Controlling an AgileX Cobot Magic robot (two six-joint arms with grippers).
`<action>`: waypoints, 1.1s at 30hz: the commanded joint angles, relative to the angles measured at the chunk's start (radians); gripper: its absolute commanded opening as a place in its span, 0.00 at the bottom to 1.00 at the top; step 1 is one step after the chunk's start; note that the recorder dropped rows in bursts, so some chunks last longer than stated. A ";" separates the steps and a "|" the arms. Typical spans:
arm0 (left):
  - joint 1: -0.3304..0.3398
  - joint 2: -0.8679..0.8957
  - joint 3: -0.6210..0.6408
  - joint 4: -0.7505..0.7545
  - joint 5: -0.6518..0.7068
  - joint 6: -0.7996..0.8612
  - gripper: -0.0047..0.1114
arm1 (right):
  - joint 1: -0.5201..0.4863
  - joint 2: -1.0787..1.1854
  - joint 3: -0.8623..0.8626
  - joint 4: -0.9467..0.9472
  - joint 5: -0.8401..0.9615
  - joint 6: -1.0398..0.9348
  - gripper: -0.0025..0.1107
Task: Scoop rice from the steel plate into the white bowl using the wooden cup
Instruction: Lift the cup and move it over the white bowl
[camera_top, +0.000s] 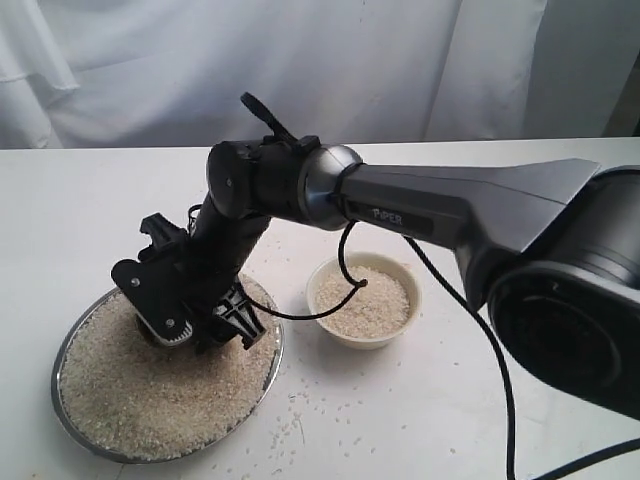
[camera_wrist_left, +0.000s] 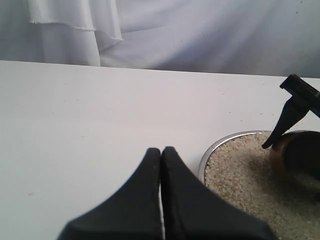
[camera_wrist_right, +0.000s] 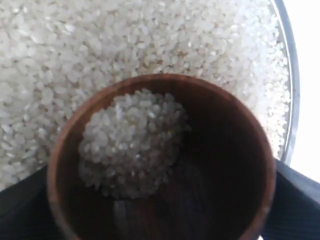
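The steel plate (camera_top: 130, 458) lies at the left of the table, covered with rice (camera_top: 150, 395). My right arm reaches across the middle, and my right gripper (camera_top: 200, 325) hangs low over the plate. It is shut on the wooden cup (camera_wrist_right: 225, 150), a black finger (camera_wrist_right: 295, 200) on each side. The cup sits over the plate's rice (camera_wrist_right: 150, 40) and holds a small heap of grains (camera_wrist_right: 132, 142). The white bowl (camera_top: 365, 340), partly filled with rice, stands right of the plate. My left gripper (camera_wrist_left: 161, 152) is shut and empty, over bare table beside the plate's rim (camera_wrist_left: 220, 145).
Loose grains (camera_top: 330, 420) are scattered on the white table (camera_top: 430, 420) in front of the plate and bowl. A black cable (camera_top: 345, 270) loops from the right arm over the bowl. White curtain (camera_top: 300, 60) hangs behind the table.
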 joint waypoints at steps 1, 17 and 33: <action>0.002 -0.004 0.005 -0.002 -0.007 0.000 0.04 | -0.042 -0.045 -0.008 0.103 0.028 -0.007 0.02; 0.002 -0.004 0.005 -0.002 -0.007 0.000 0.04 | -0.109 -0.231 -0.006 -0.180 0.085 0.326 0.02; 0.002 -0.004 0.005 -0.002 -0.007 0.000 0.04 | -0.202 -0.350 0.148 -0.435 0.195 0.479 0.02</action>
